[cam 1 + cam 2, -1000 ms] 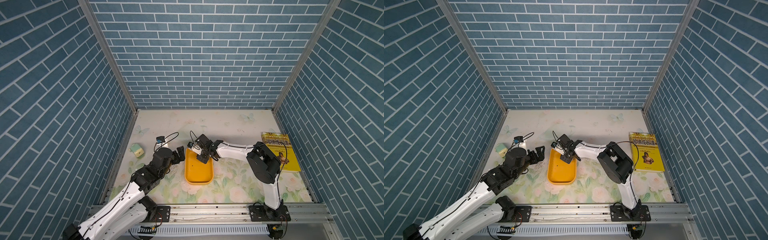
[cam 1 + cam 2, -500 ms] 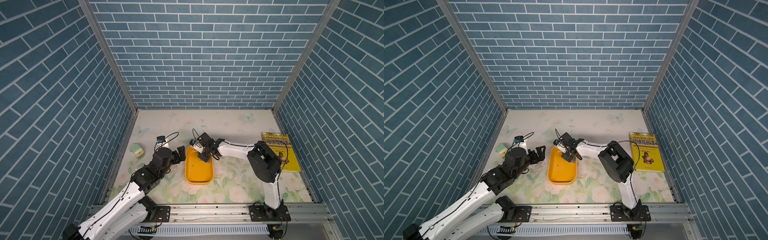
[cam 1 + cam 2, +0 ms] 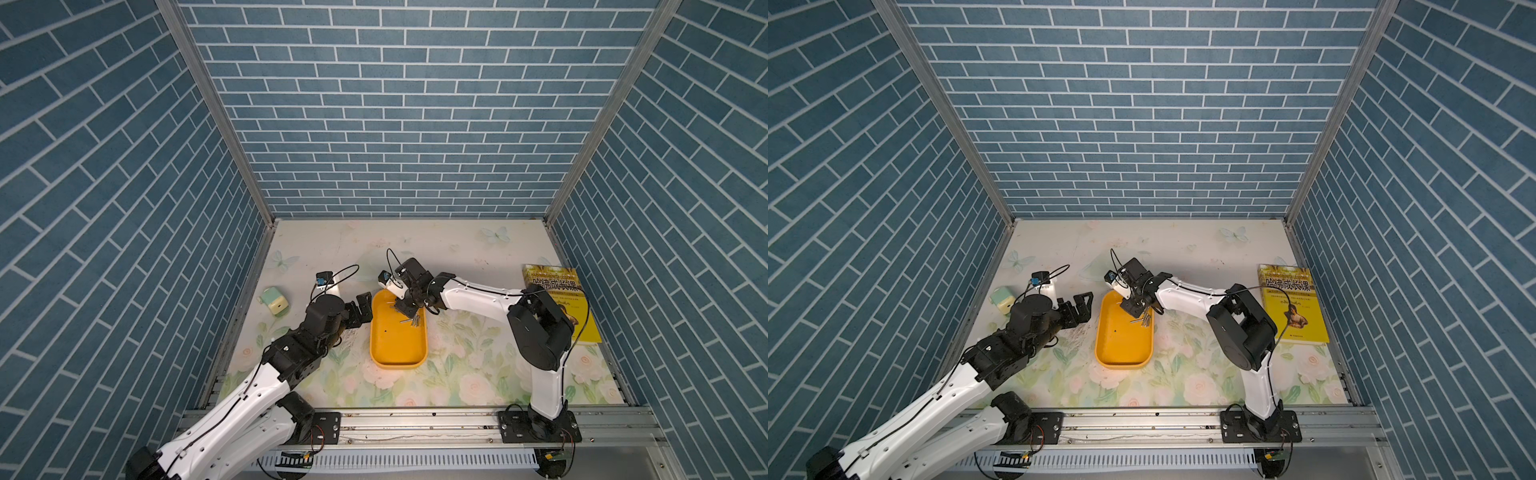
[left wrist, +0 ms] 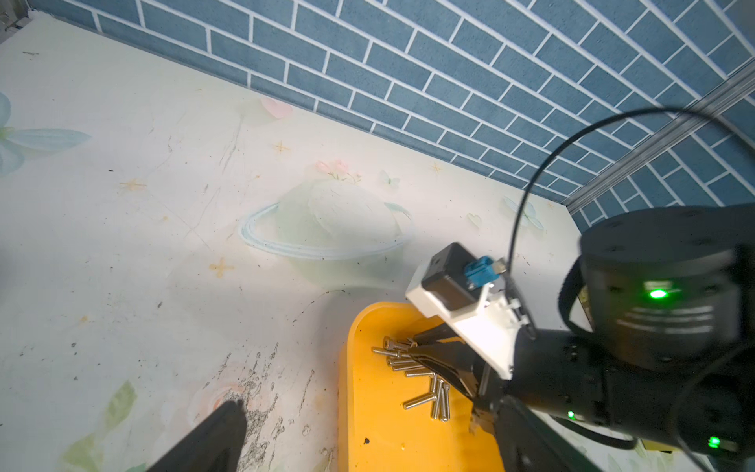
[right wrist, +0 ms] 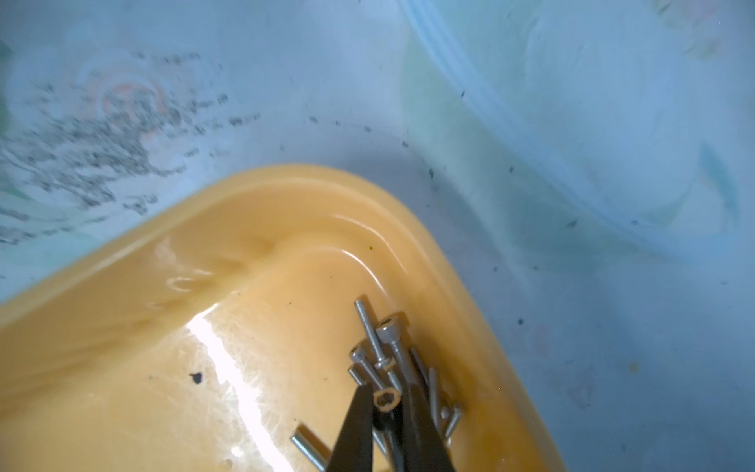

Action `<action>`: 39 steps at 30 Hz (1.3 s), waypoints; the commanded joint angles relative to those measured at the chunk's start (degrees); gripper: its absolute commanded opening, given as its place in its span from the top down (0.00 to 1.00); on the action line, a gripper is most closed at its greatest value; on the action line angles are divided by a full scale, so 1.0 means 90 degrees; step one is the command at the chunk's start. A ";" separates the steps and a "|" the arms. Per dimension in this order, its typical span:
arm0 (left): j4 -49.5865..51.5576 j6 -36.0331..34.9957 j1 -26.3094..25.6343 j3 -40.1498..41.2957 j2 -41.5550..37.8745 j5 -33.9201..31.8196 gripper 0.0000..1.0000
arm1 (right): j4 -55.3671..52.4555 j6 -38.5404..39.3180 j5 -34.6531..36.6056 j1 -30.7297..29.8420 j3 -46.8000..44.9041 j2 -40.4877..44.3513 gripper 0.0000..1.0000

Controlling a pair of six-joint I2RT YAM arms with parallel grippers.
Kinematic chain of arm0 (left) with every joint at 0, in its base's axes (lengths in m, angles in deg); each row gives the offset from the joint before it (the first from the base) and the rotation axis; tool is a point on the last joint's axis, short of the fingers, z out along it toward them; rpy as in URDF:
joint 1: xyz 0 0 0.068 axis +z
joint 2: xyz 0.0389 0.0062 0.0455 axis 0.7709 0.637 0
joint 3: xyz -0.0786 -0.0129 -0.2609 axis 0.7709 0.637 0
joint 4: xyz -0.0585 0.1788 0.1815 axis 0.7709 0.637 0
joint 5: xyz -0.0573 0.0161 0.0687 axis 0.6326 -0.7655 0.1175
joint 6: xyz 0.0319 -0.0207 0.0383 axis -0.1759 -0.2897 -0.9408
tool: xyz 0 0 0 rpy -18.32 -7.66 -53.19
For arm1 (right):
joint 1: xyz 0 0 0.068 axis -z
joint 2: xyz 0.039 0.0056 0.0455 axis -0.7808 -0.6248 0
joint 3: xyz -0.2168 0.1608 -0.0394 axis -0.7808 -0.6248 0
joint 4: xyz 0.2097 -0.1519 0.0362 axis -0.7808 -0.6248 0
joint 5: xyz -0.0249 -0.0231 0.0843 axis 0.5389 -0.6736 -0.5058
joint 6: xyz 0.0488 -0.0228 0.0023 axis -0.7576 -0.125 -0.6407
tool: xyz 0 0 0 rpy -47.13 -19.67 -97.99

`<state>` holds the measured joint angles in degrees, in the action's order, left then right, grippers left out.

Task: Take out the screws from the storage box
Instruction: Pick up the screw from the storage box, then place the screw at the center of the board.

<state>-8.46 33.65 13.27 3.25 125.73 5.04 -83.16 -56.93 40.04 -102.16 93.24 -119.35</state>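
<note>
Cover of the yellow book (image 3: 1292,307), at the right edge of the worktop (image 3: 1183,249): title 哈佛成长课 in large dark characters; smaller lines illegible.

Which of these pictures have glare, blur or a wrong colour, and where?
Right wrist view: a blue cast over the mat, a white glare streak on the storage box floor, the screws fairly sharp. Left wrist view: the right arm's joint is blurred. Both top views: sharp, evenly lit.

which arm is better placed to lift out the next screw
Right: the right gripper is down inside the box, closed on one of the screws; the left gripper sits open outside it.
</note>
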 commanded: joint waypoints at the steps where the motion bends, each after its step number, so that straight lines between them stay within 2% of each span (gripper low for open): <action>1: -0.0109 -0.0115 -0.0053 0.0045 0.0038 0.0064 0.00 | 0.0259 -0.0055 -0.0085 0.0012 0.0073 0.0498 0.98; 11: -0.0379 -0.0302 -0.0333 0.0004 0.0529 0.0286 0.02 | 0.1093 -0.0267 0.0903 0.0043 -0.1238 0.1894 1.00; 15: -0.0476 -0.0429 -0.0764 -0.0159 0.0962 0.0171 0.02 | 0.1567 -0.0438 0.1227 0.0180 -0.2068 0.2447 1.00; 21: -0.0392 -0.0768 -0.1699 -0.0720 0.2028 -0.0517 0.03 | 0.2420 -0.0746 0.1279 0.0589 -0.3366 0.3165 1.00; 24: -0.0296 -0.0972 -0.2047 -0.1147 0.2779 -0.0651 0.04 | 0.2744 -0.0876 0.1259 0.0808 -0.3840 0.3226 1.00; 26: -0.0184 -0.1085 -0.2192 -0.1452 0.3326 -0.0644 0.09 | 0.2933 -0.0945 0.1275 0.0916 -0.4034 0.3173 1.00; 30: 0.0027 -0.1183 -0.2259 -0.2025 0.4285 -0.0608 0.12 | 0.3334 -0.1070 0.1151 0.1129 -0.4294 0.2960 1.00; 37: -0.0112 -0.1458 -0.2254 -0.2244 0.4643 -0.0443 0.12 | 0.3657 -0.1259 0.0963 0.1494 -0.4471 0.2724 1.00; 39: -0.0175 -0.1612 -0.2244 -0.2244 0.4740 -0.0318 0.16 | 0.3669 -0.1333 0.0962 0.1535 -0.4444 0.2620 1.00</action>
<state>-10.30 21.69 -6.82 -15.51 167.54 1.24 -52.73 -66.00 49.37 -88.92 53.44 -94.58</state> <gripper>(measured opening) 0.856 0.144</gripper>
